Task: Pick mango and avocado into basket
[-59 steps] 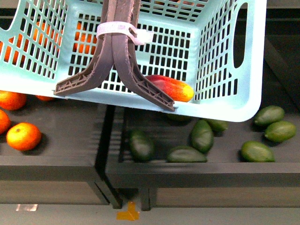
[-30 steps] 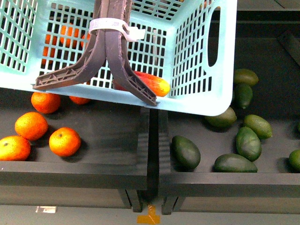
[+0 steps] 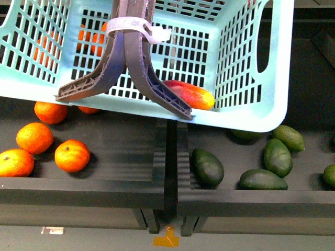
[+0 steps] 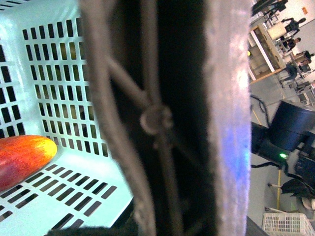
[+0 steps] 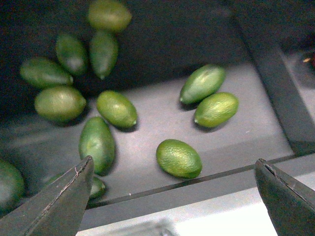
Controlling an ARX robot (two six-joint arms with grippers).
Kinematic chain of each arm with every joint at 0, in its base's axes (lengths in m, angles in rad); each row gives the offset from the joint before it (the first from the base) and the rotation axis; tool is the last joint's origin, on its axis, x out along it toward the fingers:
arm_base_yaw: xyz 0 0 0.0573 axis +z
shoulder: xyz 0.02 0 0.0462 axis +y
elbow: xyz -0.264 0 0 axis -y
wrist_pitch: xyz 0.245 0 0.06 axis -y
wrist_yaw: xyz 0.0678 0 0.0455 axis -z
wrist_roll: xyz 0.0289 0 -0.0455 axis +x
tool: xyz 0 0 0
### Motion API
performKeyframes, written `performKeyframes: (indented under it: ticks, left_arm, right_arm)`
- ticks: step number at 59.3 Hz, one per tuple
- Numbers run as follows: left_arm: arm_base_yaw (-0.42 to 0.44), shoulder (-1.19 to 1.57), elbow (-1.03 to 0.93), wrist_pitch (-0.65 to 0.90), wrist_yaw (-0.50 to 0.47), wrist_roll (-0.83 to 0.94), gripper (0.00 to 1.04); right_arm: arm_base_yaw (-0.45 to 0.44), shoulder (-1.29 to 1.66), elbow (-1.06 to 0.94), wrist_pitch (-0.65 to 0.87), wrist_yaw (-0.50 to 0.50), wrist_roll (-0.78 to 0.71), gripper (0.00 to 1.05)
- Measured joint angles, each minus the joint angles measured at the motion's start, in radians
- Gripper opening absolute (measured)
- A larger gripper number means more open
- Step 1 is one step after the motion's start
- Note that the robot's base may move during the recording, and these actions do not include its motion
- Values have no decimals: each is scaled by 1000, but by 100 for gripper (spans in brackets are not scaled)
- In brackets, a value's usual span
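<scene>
The mango (image 3: 191, 95) lies near right in the basket (image 3: 272, 78), your right jaws gape over the avocado (image 5: 178, 158) on the right surface, and the left jaws hold the basket by its handles, so an off-centre squeeze could roll it away.

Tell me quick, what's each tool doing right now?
Left tool: closed, holding the basket by its handles.
Right tool: open, holding nothing, over the avocados.

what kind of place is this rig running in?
Probably a mock grocery produce stand inside a lab: dark bins of oranges and avocados, a turquoise shopping basket holding a mango, and people among equipment behind.
</scene>
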Motion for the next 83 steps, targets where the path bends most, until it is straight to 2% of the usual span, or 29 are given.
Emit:
performKeyframes:
  ticks: [15,30,45,60,83]
  left_arm:
    - [2,0,0,0,-3,0,12]
    - [2,0,0,0,7,0,12]
    - [2,0,0,0,-1,0,12]
    - [2,0,0,0,2,0,12]
    - [2,0,0,0,0,0,12]
  right_arm:
    - [52,428,244,4,-32,-94,96]
    - [106,637,475,-62,-55,-95,96]
    - [122,790,633,-133,-89,-90,96]
    - [95,948,787,-168,-100,-105,96]
    - [119,1027,871,-185,-98,-112,96]
